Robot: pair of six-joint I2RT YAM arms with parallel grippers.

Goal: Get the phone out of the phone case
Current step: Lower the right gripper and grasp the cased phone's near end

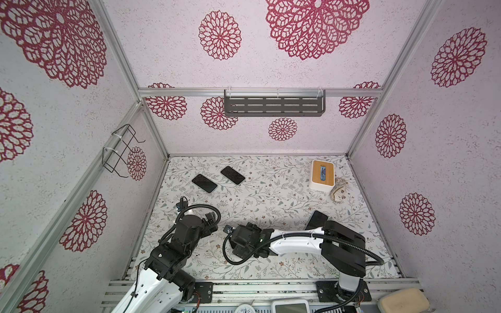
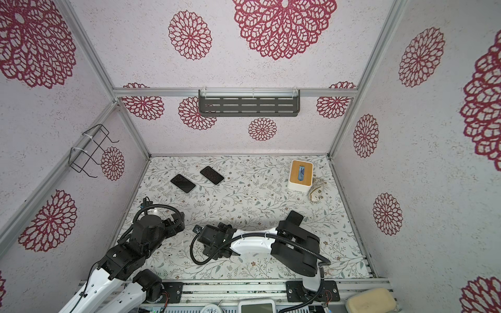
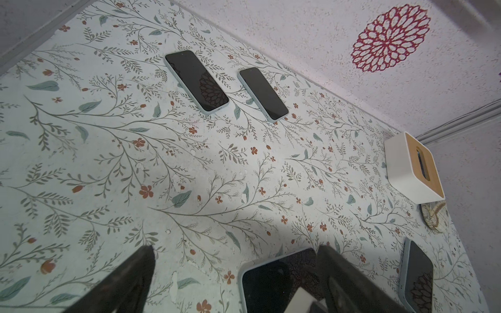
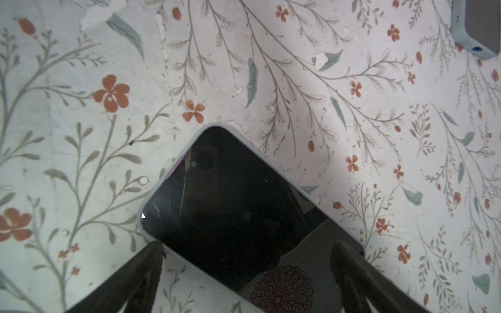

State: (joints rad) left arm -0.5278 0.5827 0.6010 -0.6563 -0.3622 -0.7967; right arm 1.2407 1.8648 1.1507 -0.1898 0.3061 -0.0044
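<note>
Pale-blue phone case (image 4: 215, 125), phone (image 4: 238, 211) inside, lies screen-up on floral mat (image 1: 271, 189), well apart from tissue box (image 1: 322, 175), on its robot-ward side. Right gripper (image 4: 248, 245) spread wide over it; left gripper (image 3: 235, 249) spread too, empty.

Floral tabletop (image 1: 271, 195) — red-medallion walls (image 1: 176, 54)

A white box with a wooden lid (image 1: 322, 176) stands at the upper right of the flowered table (image 1: 271, 195), a pale woven piece (image 1: 339, 192) just beside it. A grey slotted shelf (image 1: 274, 106) hangs at upper centre, a black wire rack (image 1: 120, 151) at the left.
</note>
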